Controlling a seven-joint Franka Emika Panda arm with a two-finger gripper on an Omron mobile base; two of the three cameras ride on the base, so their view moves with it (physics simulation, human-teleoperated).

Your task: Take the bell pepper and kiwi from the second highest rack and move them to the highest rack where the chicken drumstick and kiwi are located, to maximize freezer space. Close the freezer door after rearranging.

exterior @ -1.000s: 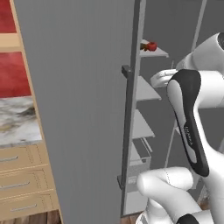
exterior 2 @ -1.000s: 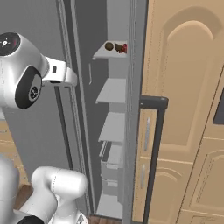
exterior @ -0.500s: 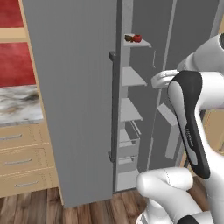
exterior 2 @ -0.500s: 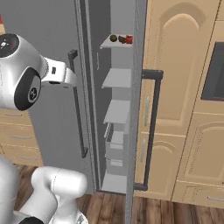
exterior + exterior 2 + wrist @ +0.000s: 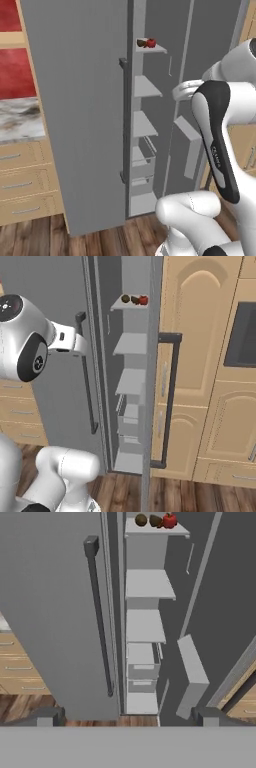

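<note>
Hand view: bell pepper point(image 5: 170, 520) at right end of highest rack point(image 5: 155, 530), beside two brown pieces; second highest rack point(image 5: 148, 585) bare. Claw point(image 5: 125, 717) wide, holding nothing, well back from open freezer door point(image 5: 225, 627). Remaining step judged: door closing; best pushed on outer face near free edge. Kiwi versus chicken drumstick too small to separate; door's outer face and handle visible in right base view.
</note>
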